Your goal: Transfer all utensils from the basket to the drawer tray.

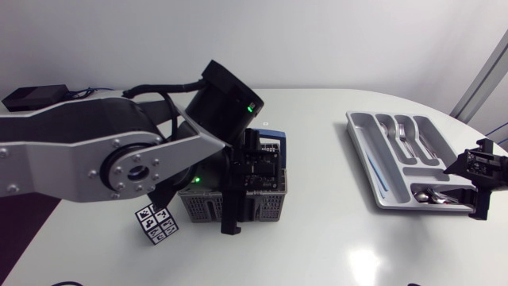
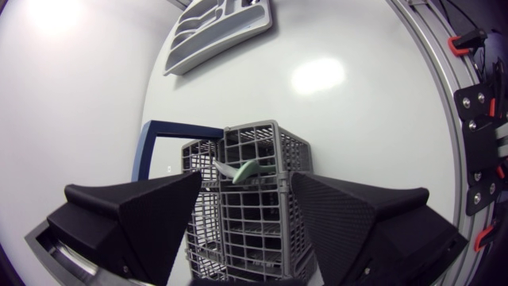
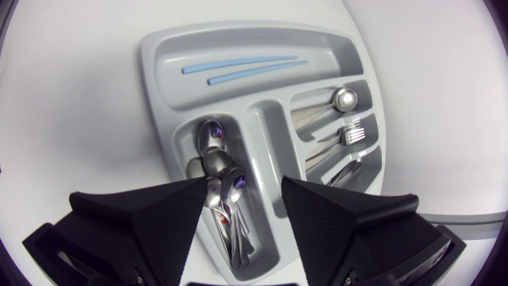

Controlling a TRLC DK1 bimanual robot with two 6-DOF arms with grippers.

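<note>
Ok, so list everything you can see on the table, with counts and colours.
basket: one, grey, mid-table under the left gripper
green utensil: one, green, in the basket
frame: one, dark blue, beside the basket
marker cube: one, white and black, beside the basket
drawer tray: one, grey, table's right side
sticks: two, light blue, tray's long compartment
spoons: several, silver, tray compartment under the right gripper
fork: at least one, silver, in the tray
left gripper: black, open
right gripper: black, open
</note>
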